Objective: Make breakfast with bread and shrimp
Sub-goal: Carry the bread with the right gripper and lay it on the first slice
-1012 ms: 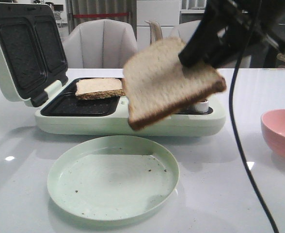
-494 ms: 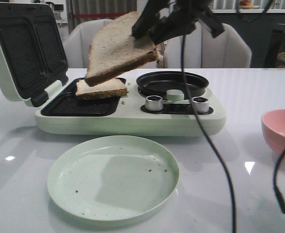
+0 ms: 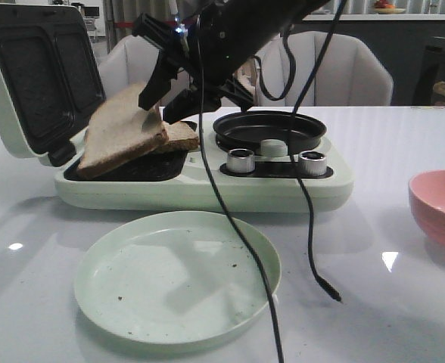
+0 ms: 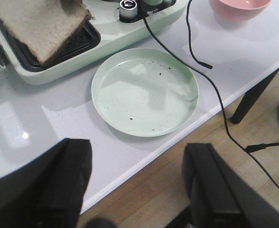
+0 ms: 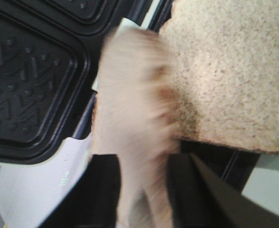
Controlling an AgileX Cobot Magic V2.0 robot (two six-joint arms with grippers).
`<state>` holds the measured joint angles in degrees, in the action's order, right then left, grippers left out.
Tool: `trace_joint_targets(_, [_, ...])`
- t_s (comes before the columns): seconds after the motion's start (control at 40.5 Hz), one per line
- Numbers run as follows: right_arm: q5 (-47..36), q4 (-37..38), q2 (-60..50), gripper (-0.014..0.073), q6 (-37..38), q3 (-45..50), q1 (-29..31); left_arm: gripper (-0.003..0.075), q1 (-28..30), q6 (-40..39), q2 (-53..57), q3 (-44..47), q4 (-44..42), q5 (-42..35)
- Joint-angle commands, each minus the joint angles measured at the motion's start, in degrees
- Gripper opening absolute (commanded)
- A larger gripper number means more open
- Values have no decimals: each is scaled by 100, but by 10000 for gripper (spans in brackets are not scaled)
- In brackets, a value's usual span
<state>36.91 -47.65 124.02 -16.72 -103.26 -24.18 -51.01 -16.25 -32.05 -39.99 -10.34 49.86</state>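
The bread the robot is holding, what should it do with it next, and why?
Probably open the right gripper and let the held bread drop. The slice already leans, tilted, with its low edge down in the sandwich maker tray, partly over the other slice. No shrimp is visible on the bread.

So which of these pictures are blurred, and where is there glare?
Right wrist view: the held bread slice is smeared by motion; the other slice is sharp. Front view: sharp, with small glare spots on the table. Left wrist view: sharp, with soft reflections on the green plate.
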Motion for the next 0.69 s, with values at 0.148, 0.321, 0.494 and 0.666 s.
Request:
trace_joint_targets(0.148, [8,250,-465,517,-44,-369,59,475,-39,-12,-12,-161,-51,-395])
trace_joint_targets(0.321, [252,1397,-1048,516,-44,-376,63,475,-39,-12,-12,-161,-62,-395])
trace_joint_targets(0.494, [896,3175,-1876,516,282,-278,70,475,-39,-12,-12,-161,-103,-395])
trace_joint_targets(0.666, [1120,4464,-2935,516,1147,445,70,475,-39,-12,-12,-161,-176,-395])
